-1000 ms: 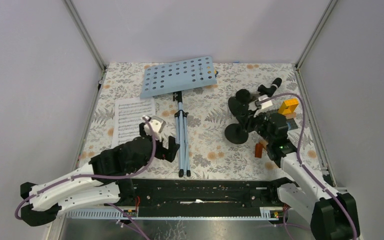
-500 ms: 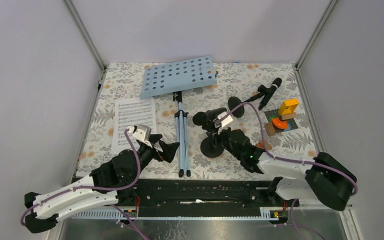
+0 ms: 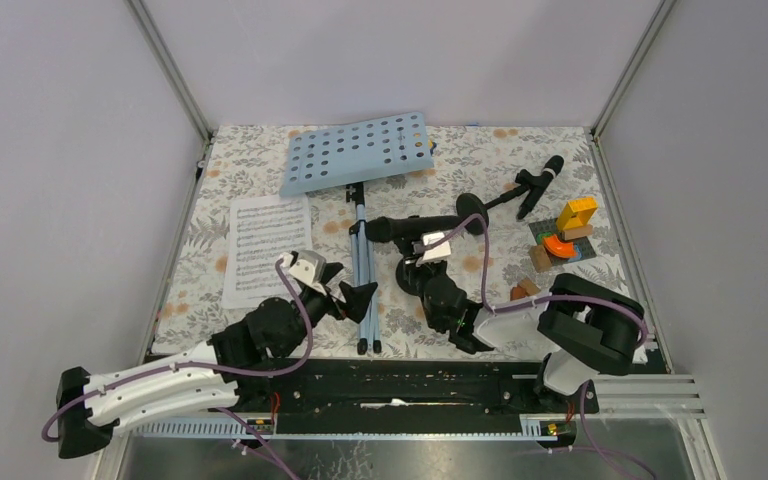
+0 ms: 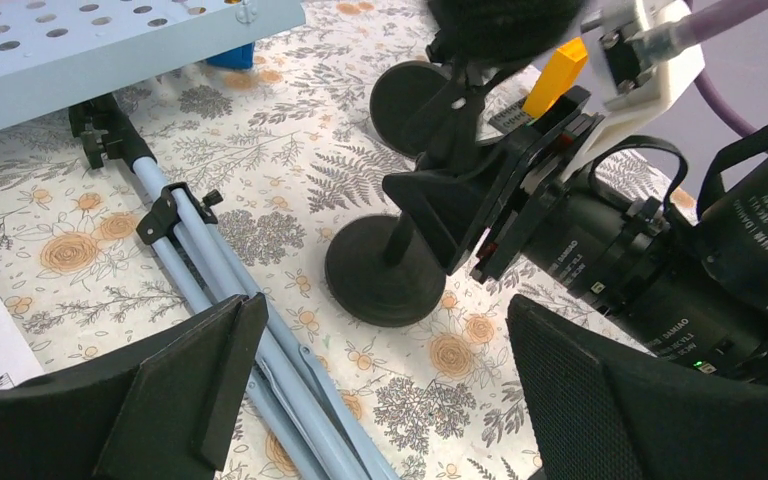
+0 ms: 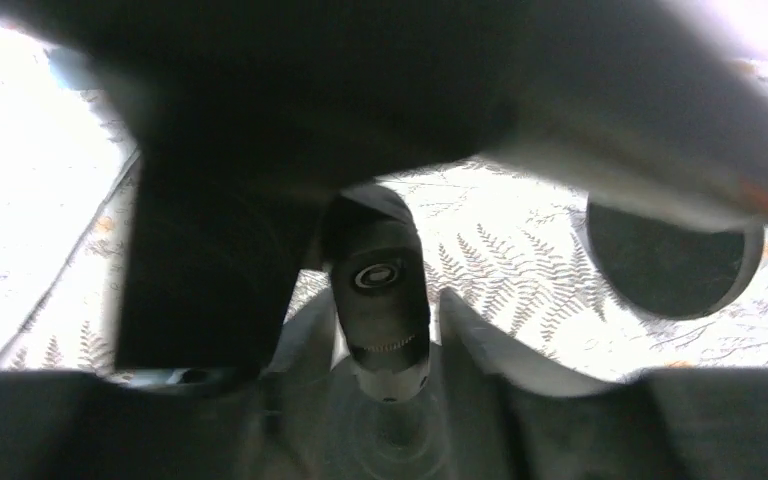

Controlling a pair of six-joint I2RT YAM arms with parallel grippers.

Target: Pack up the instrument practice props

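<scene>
The light-blue perforated music desk [image 3: 355, 152] lies at the back, its thin tripod [image 3: 363, 270] stretched toward me. The white sheet music [image 3: 268, 245] lies left of it. My right gripper [image 3: 428, 262] is opening around the stem of a black microphone holder, with the microphone [image 3: 410, 228] on top and the round base [image 3: 422, 278] low over the table. The stem shows between its fingers in the right wrist view [image 5: 380, 290]. My left gripper [image 3: 345, 295] is open and empty, well above the tripod's lower legs [image 4: 220, 270]. The second microphone [image 3: 540, 180] and its holder base [image 3: 473, 212] stand back right.
Small colourful toy blocks [image 3: 565, 235] sit at the right edge. An orange block [image 3: 525, 290] lies beside my right arm. Metal frame posts and grey walls close in the floral mat [image 3: 260, 150] on three sides.
My right arm has carried the microphone and holder leftward, from the right side to beside the tripod. My left gripper has moved right, toward the tripod.
</scene>
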